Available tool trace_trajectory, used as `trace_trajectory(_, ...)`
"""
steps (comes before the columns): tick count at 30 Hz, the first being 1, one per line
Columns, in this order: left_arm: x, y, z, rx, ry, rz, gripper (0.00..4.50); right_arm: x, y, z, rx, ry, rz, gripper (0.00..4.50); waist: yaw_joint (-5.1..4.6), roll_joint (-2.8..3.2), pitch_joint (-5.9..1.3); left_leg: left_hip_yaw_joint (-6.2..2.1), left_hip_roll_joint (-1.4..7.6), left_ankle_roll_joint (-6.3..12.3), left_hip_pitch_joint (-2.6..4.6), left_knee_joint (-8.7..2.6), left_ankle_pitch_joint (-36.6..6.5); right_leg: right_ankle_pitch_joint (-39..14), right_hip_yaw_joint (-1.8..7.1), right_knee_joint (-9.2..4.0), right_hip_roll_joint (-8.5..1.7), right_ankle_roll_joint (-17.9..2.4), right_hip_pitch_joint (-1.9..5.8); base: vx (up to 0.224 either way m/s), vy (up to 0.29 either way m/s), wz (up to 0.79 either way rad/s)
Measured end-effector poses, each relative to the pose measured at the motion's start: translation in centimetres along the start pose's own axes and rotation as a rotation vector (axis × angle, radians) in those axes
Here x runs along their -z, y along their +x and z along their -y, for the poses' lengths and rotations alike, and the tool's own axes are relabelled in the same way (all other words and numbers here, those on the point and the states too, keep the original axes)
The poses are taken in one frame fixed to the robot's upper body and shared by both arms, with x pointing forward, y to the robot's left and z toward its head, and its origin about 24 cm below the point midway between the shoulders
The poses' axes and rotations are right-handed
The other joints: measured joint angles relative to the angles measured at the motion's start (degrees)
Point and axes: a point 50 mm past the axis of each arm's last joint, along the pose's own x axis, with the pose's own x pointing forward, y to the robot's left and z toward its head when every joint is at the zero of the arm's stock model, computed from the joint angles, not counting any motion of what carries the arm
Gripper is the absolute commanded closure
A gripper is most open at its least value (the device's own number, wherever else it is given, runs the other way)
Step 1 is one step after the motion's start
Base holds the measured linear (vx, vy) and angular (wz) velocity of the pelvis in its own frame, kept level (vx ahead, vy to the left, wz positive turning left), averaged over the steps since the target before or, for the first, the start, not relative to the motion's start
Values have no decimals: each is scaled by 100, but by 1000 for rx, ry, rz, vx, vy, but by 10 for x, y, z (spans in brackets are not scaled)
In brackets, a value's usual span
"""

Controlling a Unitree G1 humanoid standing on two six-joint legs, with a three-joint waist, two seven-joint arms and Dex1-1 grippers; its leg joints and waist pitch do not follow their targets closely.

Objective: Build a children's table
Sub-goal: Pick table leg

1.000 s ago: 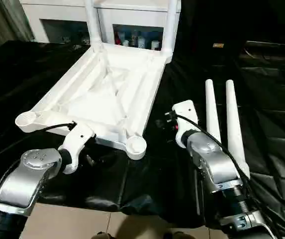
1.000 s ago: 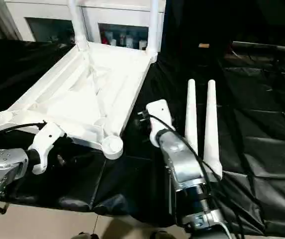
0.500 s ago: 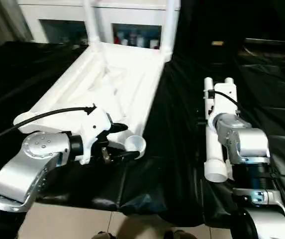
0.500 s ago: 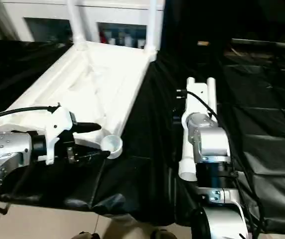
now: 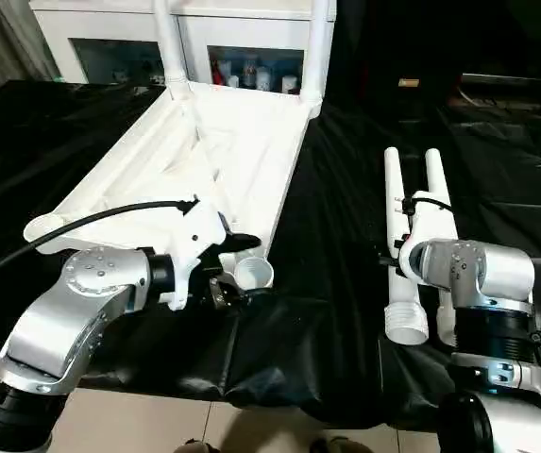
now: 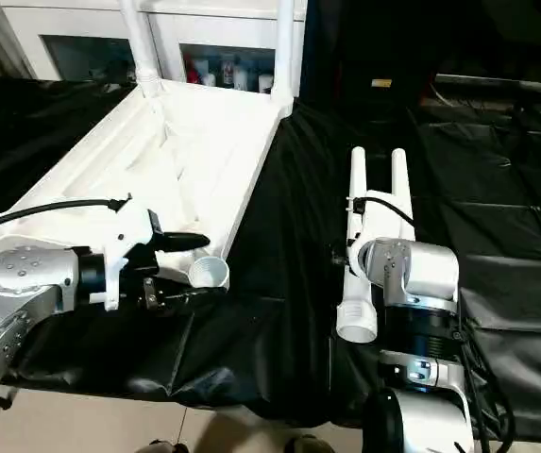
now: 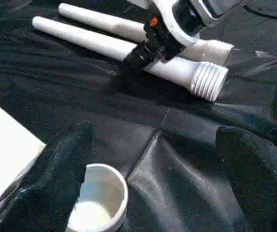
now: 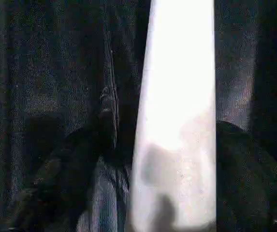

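Observation:
The white table top (image 5: 204, 160) lies underside up on black cloth. Two legs (image 5: 168, 38) (image 5: 317, 47) stand upright in its far corner sockets. My left gripper (image 5: 237, 269) is open beside the near right corner socket (image 5: 253, 274), and that socket (image 7: 99, 203) sits by one finger in the left wrist view. Two loose legs lie side by side on the right. My right gripper (image 8: 162, 140) hangs over the left loose leg (image 5: 393, 189), a finger (image 8: 70, 159) on each side and a gap showing. The other loose leg (image 5: 437, 184) lies just to the right.
A white cabinet (image 5: 251, 57) with glass doors stands behind the table top. The black cloth (image 5: 336, 208) covers the work surface and hangs over its front edge above the tiled floor (image 5: 251, 425). A black cable (image 5: 81, 222) runs along my left arm.
My right arm has swung right from beside the table top to over the left loose leg. My left gripper has risen from below the front edge to the near right socket.

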Motion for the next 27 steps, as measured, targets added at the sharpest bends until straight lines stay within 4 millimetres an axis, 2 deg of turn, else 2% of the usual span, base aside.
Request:
trace_trajectory(2,-4,2,0,7,13,7,0,0,1,1,1,1,-5,130,10,-8,-3,0,0,-3,1,0,2,0,1,2,0,0,1,0,0,0)
trace_trajectory(6,-8,3,-1,11,26,17,0,-1,3,2,-1,0,-17,143,1,-28,-15,2,-1,-6,6,0,4,1,7,6,1,0,1,0,0,0)
trace_trajectory(8,-8,4,0,15,25,19,0,-1,4,3,-7,1,-20,181,2,-39,-22,2,-1,-6,7,0,4,2,7,8,2,0,2,0,0,0)
trace_trajectory(10,-8,7,0,23,23,19,0,-1,6,4,-5,2,-28,184,5,-61,-35,2,-1,-8,7,1,5,3,8,10,2,0,1,0,0,0)
trace_trajectory(13,-9,10,-1,31,19,21,0,-2,7,5,-5,2,-34,225,3,-66,-38,2,-1,-8,5,12,5,6,10,14,2,0,1,0,0,0)
trace_trajectory(14,-10,10,-1,31,19,23,0,-3,8,5,-5,3,-34,225,4,-68,-38,2,-1,-8,5,14,5,6,11,15,2,0,1,0,0,0)
trace_trajectory(17,-6,11,-5,24,-5,17,0,-4,8,5,-16,13,-36,238,-1,-72,-38,3,-1,-7,5,17,5,7,13,18,3,5,0,0,0,0)
trace_trajectory(19,-3,11,-7,21,-21,11,0,-4,10,2,-29,19,-39,265,1,-94,-37,3,-1,-7,5,18,6,7,13,23,2,5,-2,0,0,0)
trace_trajectory(23,7,7,-14,15,-59,-24,0,-2,14,-9,-66,31,-30,274,7,-116,-46,2,0,-7,4,23,7,11,14,30,4,-2,-4,0,0,0)
trace_trajectory(27,12,4,-21,-8,-77,-55,0,-4,14,-18,-98,31,-27,275,82,-116,-46,1,1,-7,4,53,6,12,18,43,3,-4,-9,0,0,0)
